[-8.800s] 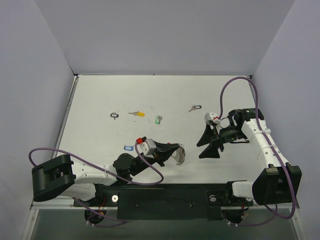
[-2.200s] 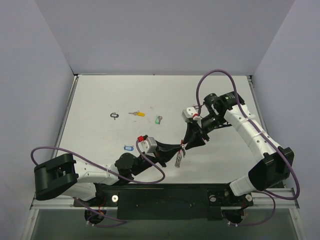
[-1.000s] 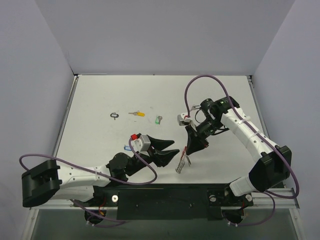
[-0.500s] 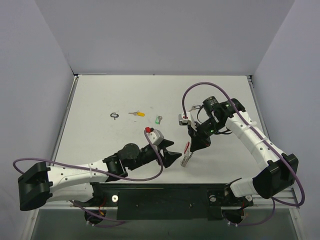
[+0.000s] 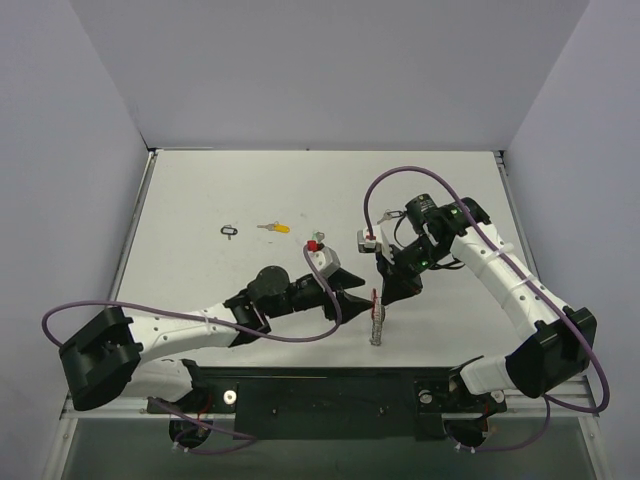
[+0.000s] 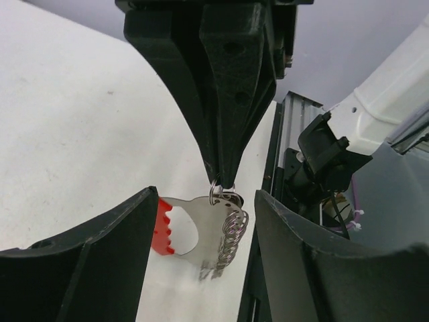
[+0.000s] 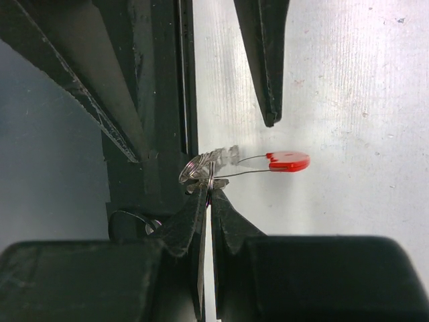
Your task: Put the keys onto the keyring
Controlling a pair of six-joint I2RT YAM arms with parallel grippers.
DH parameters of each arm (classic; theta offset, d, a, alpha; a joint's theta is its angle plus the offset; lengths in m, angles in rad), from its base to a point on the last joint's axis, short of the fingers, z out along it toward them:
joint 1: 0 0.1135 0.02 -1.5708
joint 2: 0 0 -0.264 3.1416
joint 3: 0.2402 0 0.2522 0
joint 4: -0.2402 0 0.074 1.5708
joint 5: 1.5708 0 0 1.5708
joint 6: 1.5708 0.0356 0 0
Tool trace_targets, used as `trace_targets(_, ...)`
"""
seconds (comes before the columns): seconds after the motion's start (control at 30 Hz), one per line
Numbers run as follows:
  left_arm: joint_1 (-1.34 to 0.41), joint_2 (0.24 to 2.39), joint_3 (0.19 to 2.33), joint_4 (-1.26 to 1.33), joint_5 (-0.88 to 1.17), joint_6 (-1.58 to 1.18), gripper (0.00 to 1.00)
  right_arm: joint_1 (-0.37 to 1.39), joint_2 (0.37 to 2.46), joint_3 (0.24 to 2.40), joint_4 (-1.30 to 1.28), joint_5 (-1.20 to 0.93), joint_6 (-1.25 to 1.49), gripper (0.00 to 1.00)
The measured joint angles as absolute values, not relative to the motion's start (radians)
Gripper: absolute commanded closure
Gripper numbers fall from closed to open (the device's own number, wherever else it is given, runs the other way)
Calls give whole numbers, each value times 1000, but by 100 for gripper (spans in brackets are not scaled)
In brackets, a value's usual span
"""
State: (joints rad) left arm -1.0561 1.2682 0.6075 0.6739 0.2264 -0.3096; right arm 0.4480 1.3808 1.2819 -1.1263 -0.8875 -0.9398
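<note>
The right end effector [image 7: 209, 189] is pinched shut on the top metal loop of the keyring [image 6: 208, 221], which dangles over the surface [image 5: 200, 200]. The left end effector [image 6: 204, 201] gapes wide, one finger on either side of the keyring, touching nothing.

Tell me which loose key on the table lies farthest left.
The small silver key with the black tag; the yellow-tagged silver key lies just to its right.
</note>
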Motion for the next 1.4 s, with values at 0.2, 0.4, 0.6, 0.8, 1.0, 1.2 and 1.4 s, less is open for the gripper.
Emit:
trace_targets(0.2,-1002,1351,582,867,377,-321,37,453,1381,1277,-1135,-897,-971,100)
trace_targets(0.4,-986,1450,581,954,487,-342,45,453,1379,1269,-1140,-904,-988,100)
trace_targets(0.6,-986,1489,596,967,537,-360,55,453,1378,1269,-1144,-906,-996,100)
trace_targets(0.8,-986,1500,609,994,551,-363,64,453,1378,1269,-1144,-906,-996,100)
trace_targets(1.0,-986,1503,622,991,552,-361,72,453,1378,1269,-1144,-907,-996,100)
trace_targets(1.2,-986,1504,639,974,559,-356,72,453,1378,1269,-1146,-906,-996,100)
trace_targets(1.4,-986,1504,660,922,572,-336,72,453,1378,1266,-1149,-900,-996,100)
